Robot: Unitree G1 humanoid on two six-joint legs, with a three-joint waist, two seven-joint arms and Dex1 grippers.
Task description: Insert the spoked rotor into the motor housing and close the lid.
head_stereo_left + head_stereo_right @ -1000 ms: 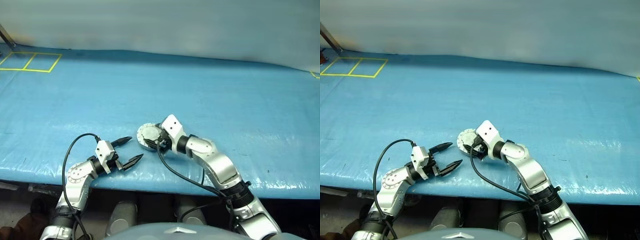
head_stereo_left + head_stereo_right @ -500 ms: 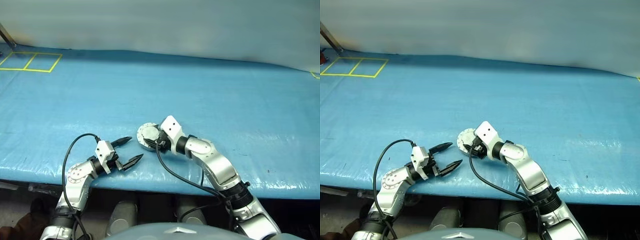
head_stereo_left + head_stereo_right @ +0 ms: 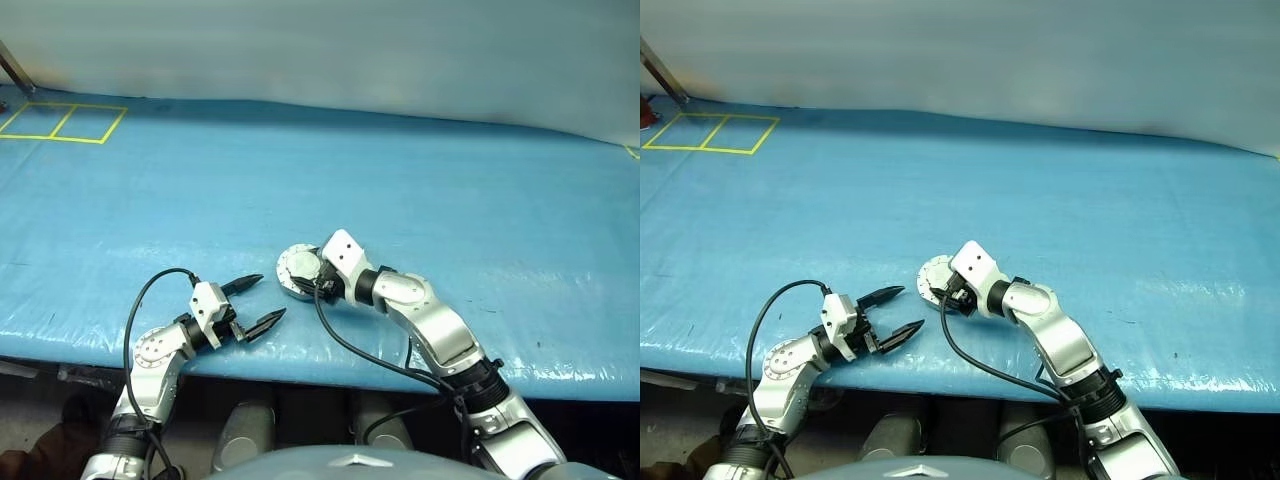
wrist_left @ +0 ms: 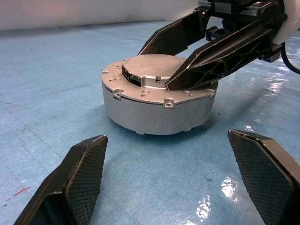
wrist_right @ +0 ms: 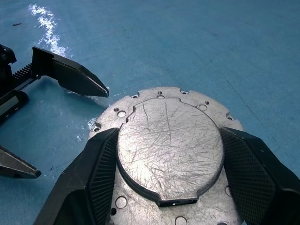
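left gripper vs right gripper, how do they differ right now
The left gripper hangs open with nothing between its fingers, short of the housing. The right gripper sits over the closed lid, a finger on either side of its raised centre. The left points level along the blue sheet; the right tilts down onto the lid. Both have two black ribbed fingers and point at the same motor.

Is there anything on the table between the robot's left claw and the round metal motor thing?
No. In the left wrist view, bare blue table cover lies between the open left gripper and the closed motor housing.
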